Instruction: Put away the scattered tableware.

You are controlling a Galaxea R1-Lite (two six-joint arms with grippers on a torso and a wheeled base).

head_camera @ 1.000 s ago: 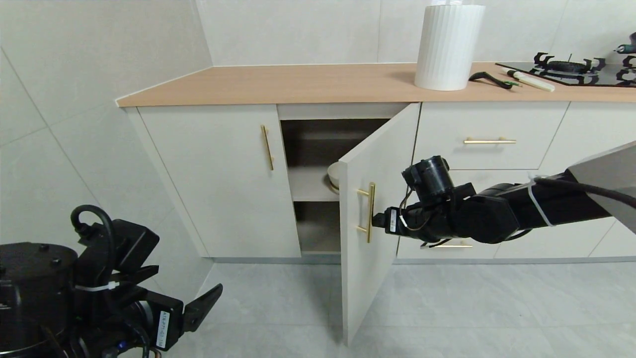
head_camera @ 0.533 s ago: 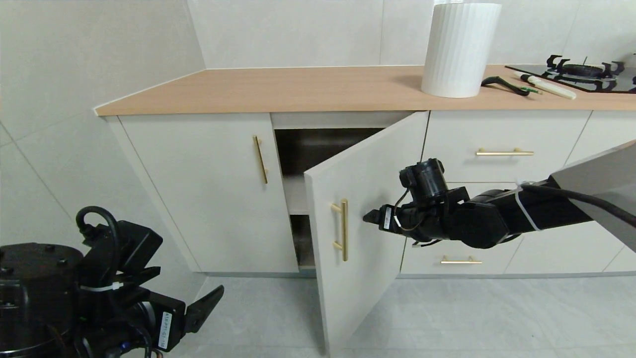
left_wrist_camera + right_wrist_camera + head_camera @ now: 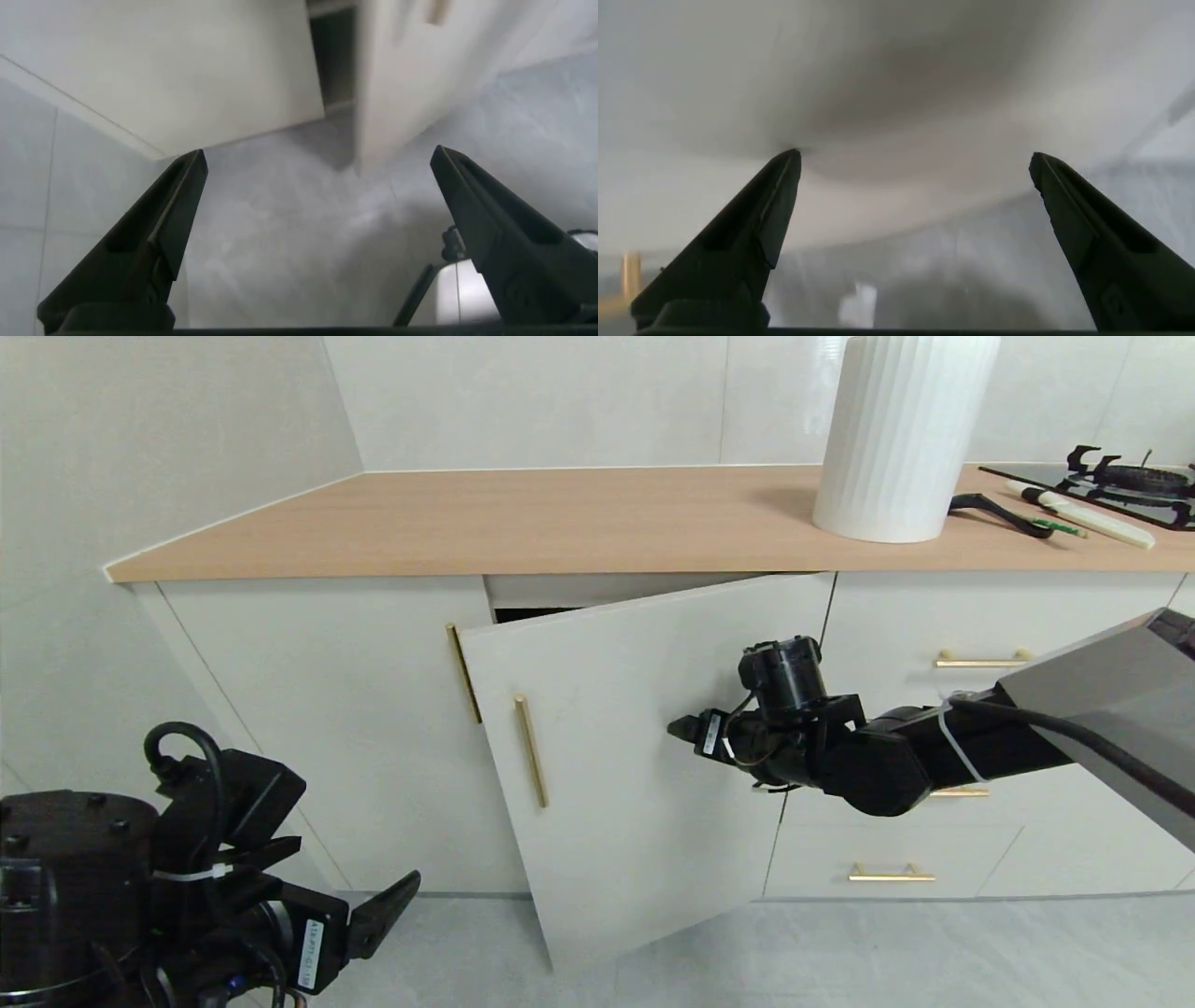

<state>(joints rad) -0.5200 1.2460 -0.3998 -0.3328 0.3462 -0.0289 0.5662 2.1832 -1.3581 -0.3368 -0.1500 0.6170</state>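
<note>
The right-hand cabinet door [image 3: 635, 756] with a brass handle [image 3: 530, 751] stands slightly ajar under the wooden countertop [image 3: 523, 523]; only a thin dark gap shows at its top. My right gripper [image 3: 684, 728] is open, with its tips at the door's face, to the right of the handle. In the right wrist view its fingers [image 3: 738, 243] are spread wide against the pale door [image 3: 896, 93]. My left gripper [image 3: 378, 915] hangs low at the left above the floor, open and holding nothing. In the left wrist view the left gripper [image 3: 318, 187] looks at the floor and the door's lower edge [image 3: 392, 84].
A tall white ribbed container [image 3: 901, 439] stands on the countertop. A black-handled tool [image 3: 994, 513], a white-handled utensil [image 3: 1092, 518] and a gas hob [image 3: 1130, 481] lie to its right. Drawers with brass handles [image 3: 980, 661] are behind the right arm. The grey floor [image 3: 840, 952] is open.
The cabinet door has swung from wide open to almost shut, with my right gripper following it leftward. The shelf and bowl inside are now hidden. The head camera shifted too.
</note>
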